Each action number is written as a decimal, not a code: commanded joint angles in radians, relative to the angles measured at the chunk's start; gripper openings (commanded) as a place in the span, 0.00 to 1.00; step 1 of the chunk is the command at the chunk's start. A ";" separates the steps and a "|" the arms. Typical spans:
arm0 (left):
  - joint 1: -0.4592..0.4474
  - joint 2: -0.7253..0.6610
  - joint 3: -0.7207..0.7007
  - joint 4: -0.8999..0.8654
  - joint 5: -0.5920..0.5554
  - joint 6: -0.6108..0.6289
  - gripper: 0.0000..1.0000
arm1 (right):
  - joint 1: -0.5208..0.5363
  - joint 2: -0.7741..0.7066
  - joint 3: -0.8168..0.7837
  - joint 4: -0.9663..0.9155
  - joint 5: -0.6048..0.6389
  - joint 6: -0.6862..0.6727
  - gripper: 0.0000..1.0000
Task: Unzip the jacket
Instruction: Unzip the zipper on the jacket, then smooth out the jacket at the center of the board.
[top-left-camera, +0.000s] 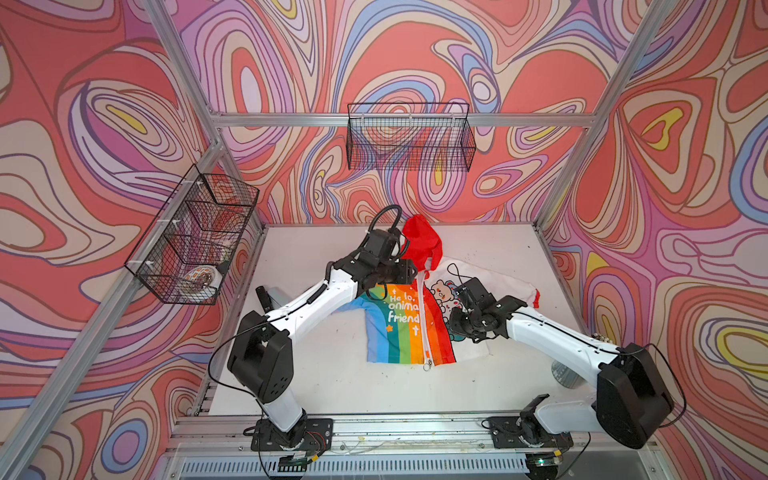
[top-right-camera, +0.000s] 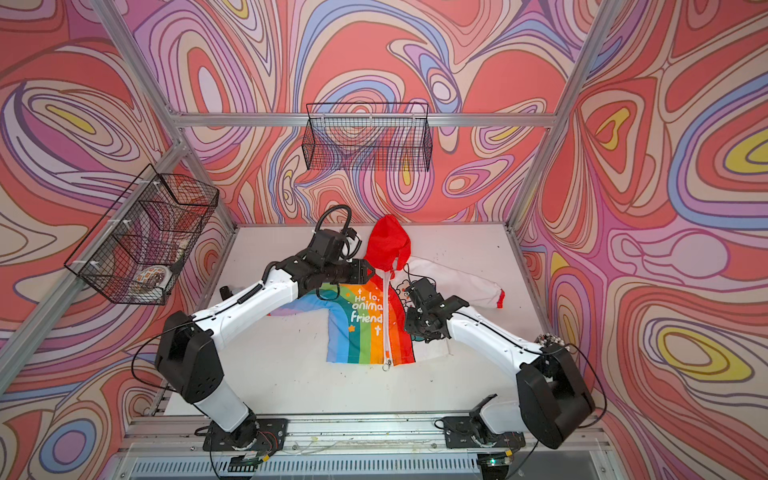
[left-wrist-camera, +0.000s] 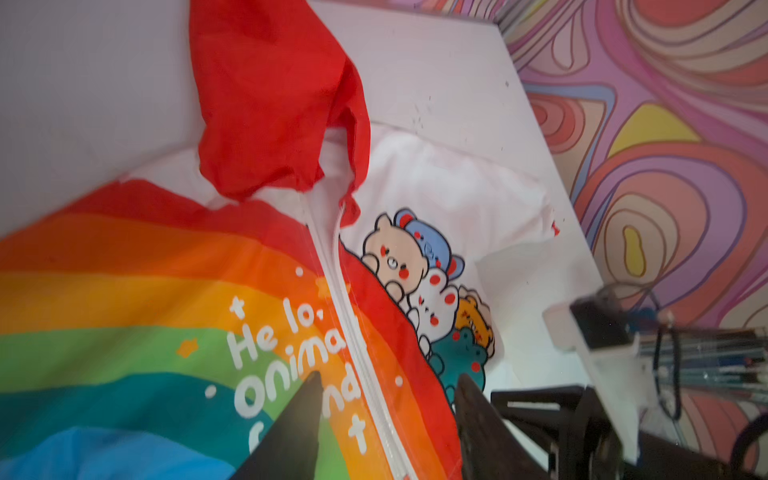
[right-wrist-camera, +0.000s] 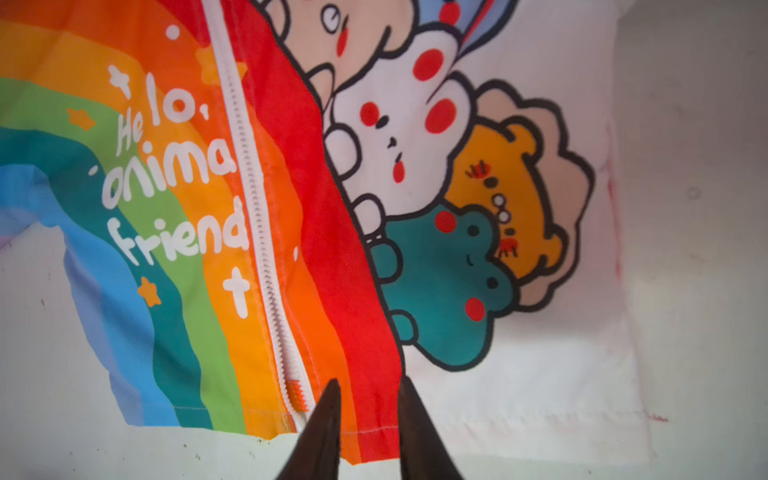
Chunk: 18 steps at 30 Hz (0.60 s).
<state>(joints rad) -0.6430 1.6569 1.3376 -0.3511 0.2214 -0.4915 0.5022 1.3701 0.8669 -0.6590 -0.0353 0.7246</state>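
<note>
Walls (top-left-camera: 415, 50) on three sides: swirl-patterned covering, evenly lit. Aluminium frame (top-left-camera: 291, 119) at corners. White tabletop (top-left-camera: 332, 382), speckled. Wire basket (top-left-camera: 407, 160) at 12 o'clock; second basket (top-left-camera: 166, 249) at 9 o'clock.

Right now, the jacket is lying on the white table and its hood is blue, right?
Not quite. The hood is red, not blue. Both top views show it, at the end of the jacket nearest the back wall. The rest is right: the jacket is lying on the white table.

Parted left gripper (left-wrist-camera: 386, 415), right gripper (right-wrist-camera: 369, 397) seemingly parted less
</note>
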 joint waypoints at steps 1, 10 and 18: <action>-0.049 -0.037 -0.123 -0.002 -0.044 -0.023 0.43 | -0.079 0.000 -0.034 -0.028 -0.059 -0.086 0.24; -0.114 -0.054 -0.303 0.069 -0.012 -0.107 0.27 | -0.173 0.048 -0.049 -0.004 -0.103 -0.163 0.23; -0.114 -0.025 -0.369 0.051 -0.091 -0.163 0.14 | -0.190 0.111 -0.044 0.078 -0.166 -0.206 0.14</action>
<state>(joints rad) -0.7547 1.6360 0.9863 -0.2985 0.1848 -0.6071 0.3214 1.4593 0.8291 -0.6250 -0.1699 0.5514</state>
